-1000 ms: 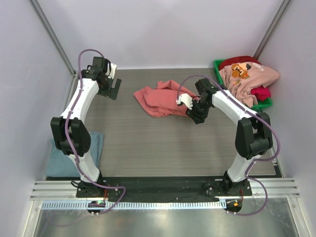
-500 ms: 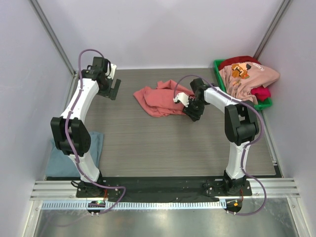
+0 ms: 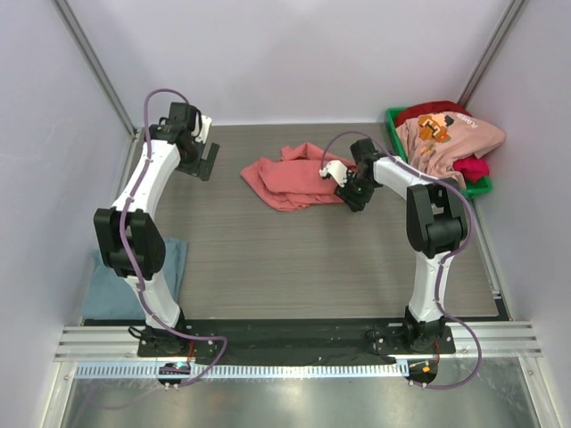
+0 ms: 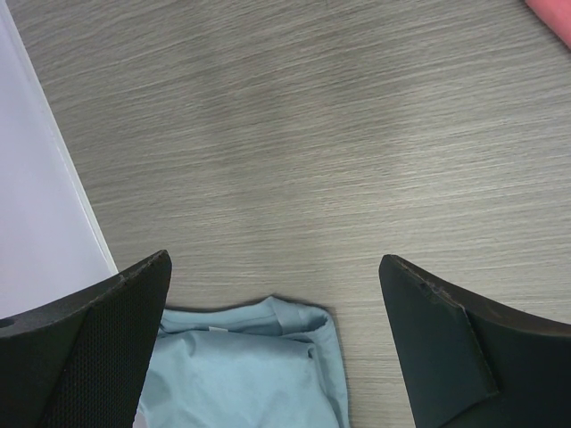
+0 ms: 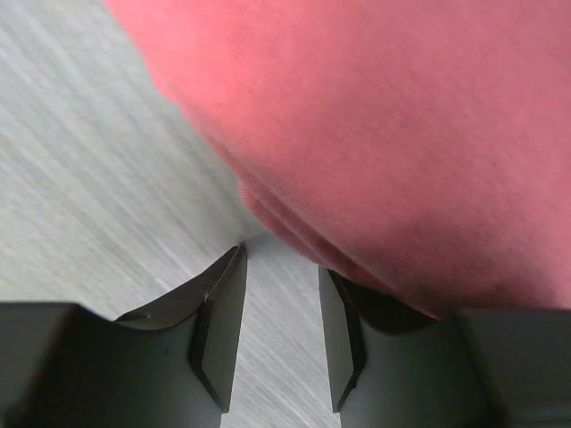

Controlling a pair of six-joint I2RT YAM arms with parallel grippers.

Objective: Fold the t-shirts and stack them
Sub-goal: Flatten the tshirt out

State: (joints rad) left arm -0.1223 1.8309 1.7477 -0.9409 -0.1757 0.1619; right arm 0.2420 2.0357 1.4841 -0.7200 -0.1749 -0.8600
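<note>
A salmon-red t-shirt [image 3: 290, 178] lies crumpled on the far middle of the table. My right gripper [image 3: 346, 189] is low at its right edge, jaws apart with bare table between them [image 5: 281, 259]; the shirt's hem [image 5: 375, 134] drapes over the right fingertip. My left gripper [image 3: 207, 160] is open and empty, raised at the far left [image 4: 277, 267]. A folded grey-blue t-shirt [image 3: 107, 290] lies at the near left, also in the left wrist view [image 4: 241, 366]. A light pink t-shirt with orange print [image 3: 446, 143] and a crimson one [image 3: 470, 168] lie in the bin.
A green plastic bin [image 3: 393, 120] stands at the far right corner, overfilled with cloth. White walls close the table on the left, back and right. The arm bases sit on a rail at the near edge.
My right gripper has moved a little toward the far side along the salmon-red shirt's right edge, and its arm has swung. The left arm has stayed put.
</note>
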